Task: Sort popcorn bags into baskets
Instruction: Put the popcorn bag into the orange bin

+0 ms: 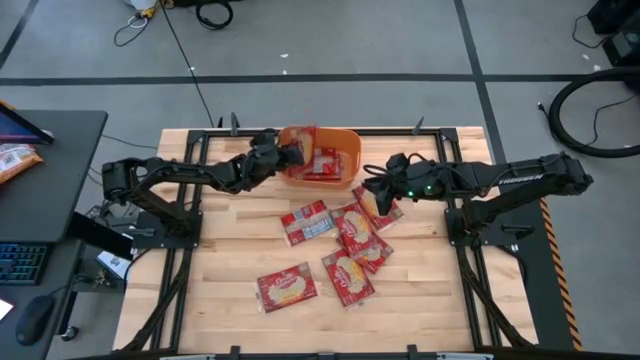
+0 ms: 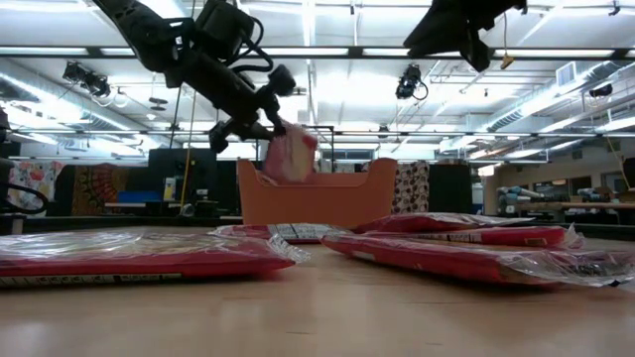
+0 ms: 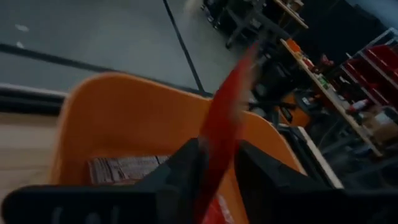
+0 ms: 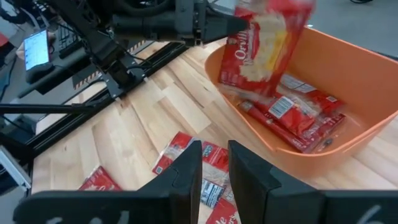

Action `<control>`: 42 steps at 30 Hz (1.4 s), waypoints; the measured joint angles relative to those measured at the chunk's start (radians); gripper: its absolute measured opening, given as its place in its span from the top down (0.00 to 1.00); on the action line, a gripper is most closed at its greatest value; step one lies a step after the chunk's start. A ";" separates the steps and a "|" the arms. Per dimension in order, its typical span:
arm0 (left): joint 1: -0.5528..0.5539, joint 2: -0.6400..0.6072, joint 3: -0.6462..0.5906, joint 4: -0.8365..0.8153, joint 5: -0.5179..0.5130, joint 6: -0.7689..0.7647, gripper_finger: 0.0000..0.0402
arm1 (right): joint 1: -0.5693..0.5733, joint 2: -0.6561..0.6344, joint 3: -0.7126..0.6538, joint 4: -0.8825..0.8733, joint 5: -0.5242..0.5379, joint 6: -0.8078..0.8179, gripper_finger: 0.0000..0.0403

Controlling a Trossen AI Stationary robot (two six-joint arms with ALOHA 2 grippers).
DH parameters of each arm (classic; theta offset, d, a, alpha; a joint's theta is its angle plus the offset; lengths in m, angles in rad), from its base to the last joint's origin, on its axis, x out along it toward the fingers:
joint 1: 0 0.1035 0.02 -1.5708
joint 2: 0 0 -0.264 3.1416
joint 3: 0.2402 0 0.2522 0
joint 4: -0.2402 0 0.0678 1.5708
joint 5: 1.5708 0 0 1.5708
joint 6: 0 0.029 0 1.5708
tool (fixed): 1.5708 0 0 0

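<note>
— Item one, left hand (image 4: 208,26)?
— We log it clamped on a bag (image 4: 267,43), hung upright, long axis vertical, over the left end of the basket (image 1: 345,150). The basket floor lies straight below the bag; several bags (image 4: 298,115) already lie in it.
— Right hand (image 4: 214,168)?
— Fingers slightly apart, empty, above the loose bags (image 1: 345,240) on the table (image 1: 220,260). We judge it the nearer arm to them; they lie below and just ahead of it.
— Count on table?
— We see about six.
</note>
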 joint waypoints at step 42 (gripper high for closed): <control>-0.335 -0.069 0.258 -0.532 0.441 0.495 0.55 | 0.041 0.126 0.000 -0.077 -0.064 -0.077 0.80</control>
